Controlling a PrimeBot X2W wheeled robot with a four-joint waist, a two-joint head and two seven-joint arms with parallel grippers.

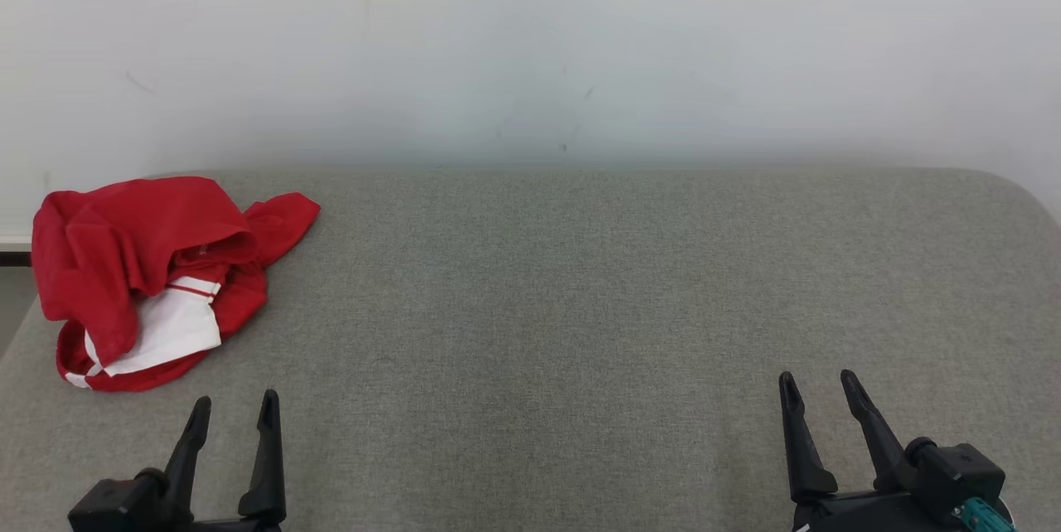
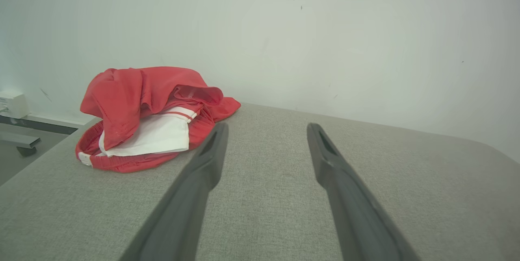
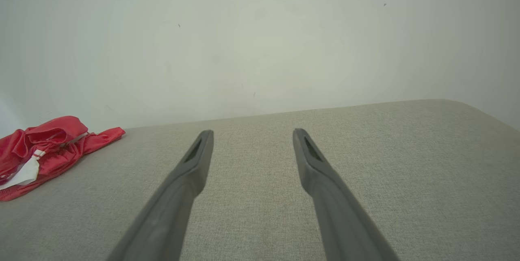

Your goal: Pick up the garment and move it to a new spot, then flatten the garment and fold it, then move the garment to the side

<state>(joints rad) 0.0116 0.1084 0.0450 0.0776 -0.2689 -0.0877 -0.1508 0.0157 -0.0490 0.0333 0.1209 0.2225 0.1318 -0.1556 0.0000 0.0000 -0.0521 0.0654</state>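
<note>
A pale, lightly scuffed wall (image 1: 530,43) closes off the far side of the scene, and against it runs a broad grey fabric-covered surface (image 1: 580,308) with rounded corners. The garment (image 1: 124,258), red with a white panel edged by a thin red stripe, lies crumpled in a heap at the surface's far left corner, close to the left edge and just short of the wall. One red flap trails out toward the middle, and an elastic-looking hem curls along the near side. A small white tab (image 1: 76,380) sits on that hem at the heap's near left, and any print on it is too small to read. The left gripper (image 1: 234,402) hovers low at the near left with its two dark fingers spread apart and holding nothing. The heap lies just ahead of it and slightly to its left, not touching it. In the left wrist view the tip of one finger overlaps the heap's near edge, with bare fabric showing between the two fingers. The right gripper (image 1: 816,380) hangs at the near right, likewise parted and empty, well apart from the garment. A small teal part (image 1: 982,513) shows at its base. Beyond the surface's left edge, in the left wrist view, a small white box (image 2: 14,105) sits against the wall above a dark strip (image 2: 36,125).
</note>
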